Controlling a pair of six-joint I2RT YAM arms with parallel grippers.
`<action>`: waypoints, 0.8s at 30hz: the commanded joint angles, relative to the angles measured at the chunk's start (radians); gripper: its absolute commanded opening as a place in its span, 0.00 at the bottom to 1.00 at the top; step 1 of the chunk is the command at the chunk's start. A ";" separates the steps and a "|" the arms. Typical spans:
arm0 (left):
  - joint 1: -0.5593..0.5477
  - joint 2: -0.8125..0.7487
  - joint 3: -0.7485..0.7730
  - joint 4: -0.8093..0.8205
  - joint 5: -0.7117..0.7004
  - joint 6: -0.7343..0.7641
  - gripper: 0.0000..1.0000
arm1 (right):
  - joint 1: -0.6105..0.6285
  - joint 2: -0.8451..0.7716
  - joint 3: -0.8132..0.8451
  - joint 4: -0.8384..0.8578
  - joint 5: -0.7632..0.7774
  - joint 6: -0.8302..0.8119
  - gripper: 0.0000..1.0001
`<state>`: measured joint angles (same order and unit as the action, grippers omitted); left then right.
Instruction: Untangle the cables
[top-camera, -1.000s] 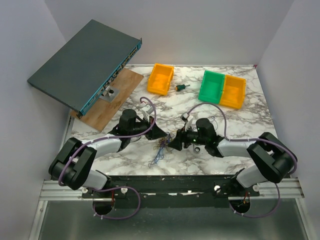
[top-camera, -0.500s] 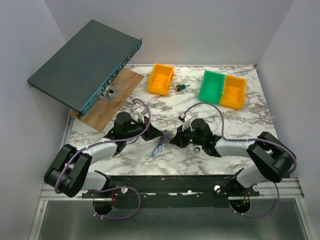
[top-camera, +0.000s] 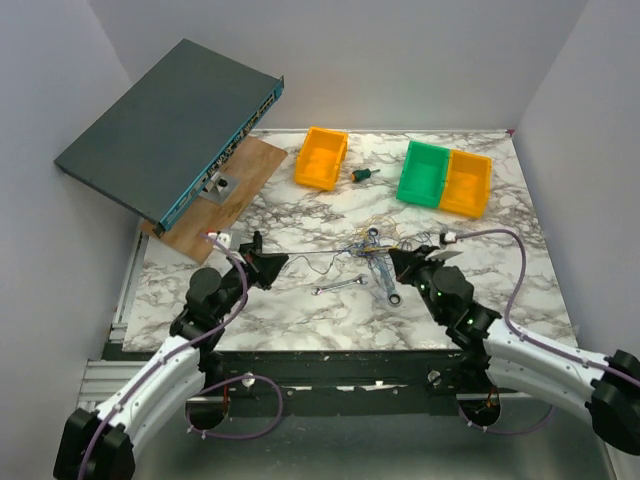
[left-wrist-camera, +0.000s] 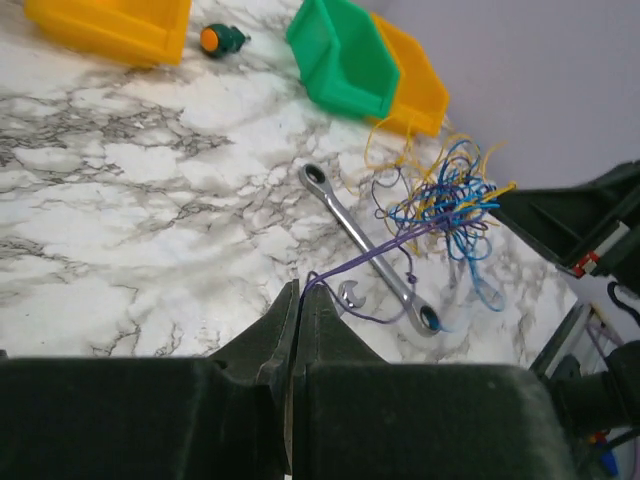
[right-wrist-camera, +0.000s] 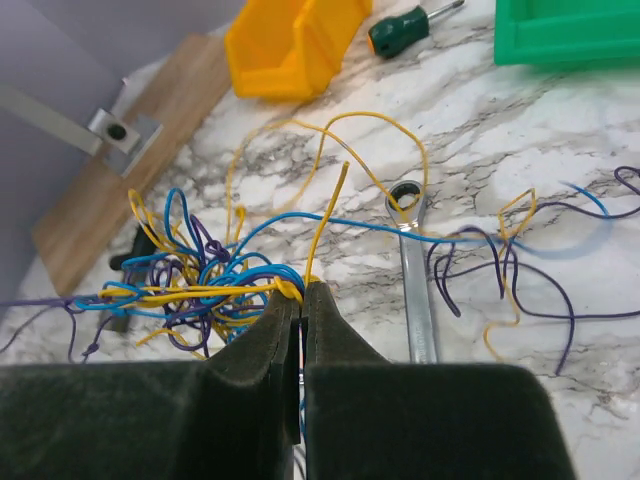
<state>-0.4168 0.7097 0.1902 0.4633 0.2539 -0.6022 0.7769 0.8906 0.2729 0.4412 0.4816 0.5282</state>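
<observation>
Left gripper (left-wrist-camera: 298, 300) is pressed together, pinching one purple strand pulled taut toward the right. Right gripper (right-wrist-camera: 300, 292) is pinching yellow and blue strands. We see the cables (left-wrist-camera: 445, 205) bunched mid-counter (top-camera: 520, 200), just left of the right gripper, above a silver wrench (left-wrist-camera: 370, 250).

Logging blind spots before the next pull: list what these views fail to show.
- Top view: the cables are too thin to trace strand by strand.
- Left wrist: the left claw covers the pinched end of the purple strand.
- Right wrist: the right claw hides the lower end of the wrench; some cables run off the left edge.
</observation>
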 joint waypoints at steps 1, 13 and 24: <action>0.042 -0.244 -0.100 -0.173 -0.483 -0.047 0.00 | -0.035 -0.191 -0.086 -0.177 0.593 0.128 0.01; 0.043 -0.288 -0.113 -0.120 -0.393 0.011 0.00 | -0.034 -0.314 -0.126 -0.092 0.347 -0.040 0.01; 0.014 0.125 0.026 0.099 0.118 0.091 0.64 | -0.034 -0.099 -0.113 0.169 -0.344 -0.224 0.01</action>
<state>-0.3843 0.7109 0.1699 0.4114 0.1036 -0.5575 0.7448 0.7586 0.1539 0.4366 0.4706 0.3973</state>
